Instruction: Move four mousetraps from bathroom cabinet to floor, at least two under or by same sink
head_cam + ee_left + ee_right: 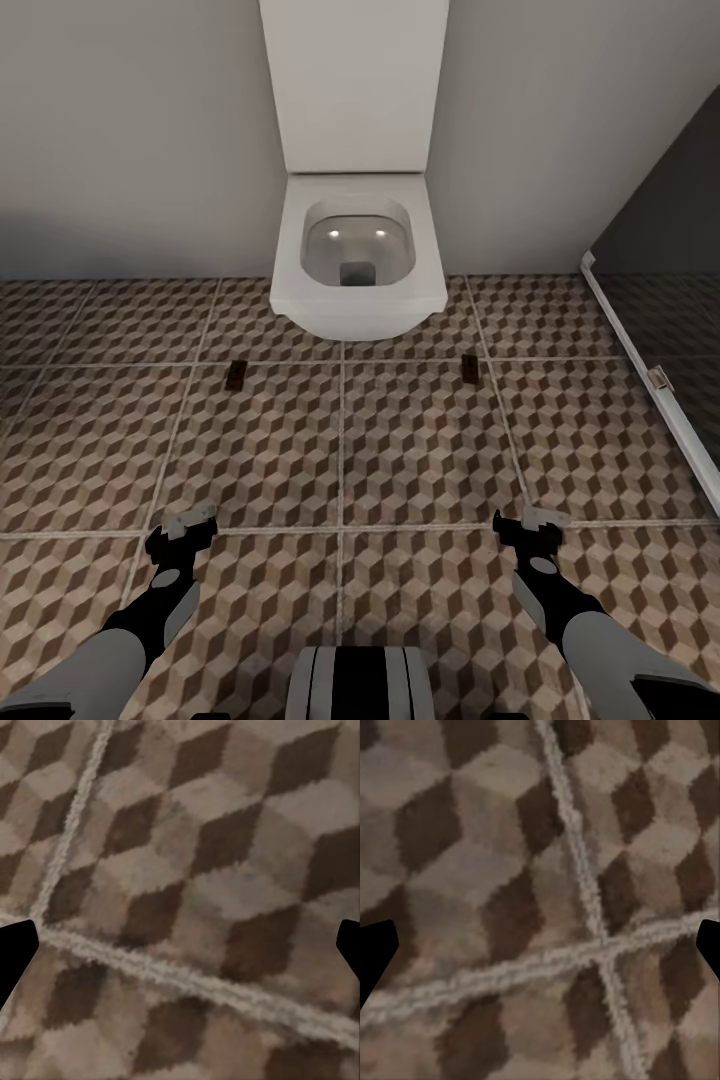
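**Two traps on the tiles by the toilet**

While the robot faces the wall, the head view looks down on the floor (260,450), its cube-pattern tiles split by pale grout lines. At the left, the left gripper (190,524) hangs low over the floor with nothing between its fingers; its wrist view shows bare floor (195,870), a grout crossing and dark fingertips (13,952) at both edges, so it is spread wide and released. Further ahead, one trap (237,375) lies flat on the tiles, just left of the toilet (358,255) and near its bowl. The white toilet stands against the wall, lid raised. A second trap (470,368) lies flat just right of the bowl, well apart from the first. The right gripper (535,524) hangs over the floor too, empty; its wrist view shows floor (472,870) and fingertips (375,952) at both edges, likewise released. At the far right, a dark panel (670,240) rises from a white sill (640,370).
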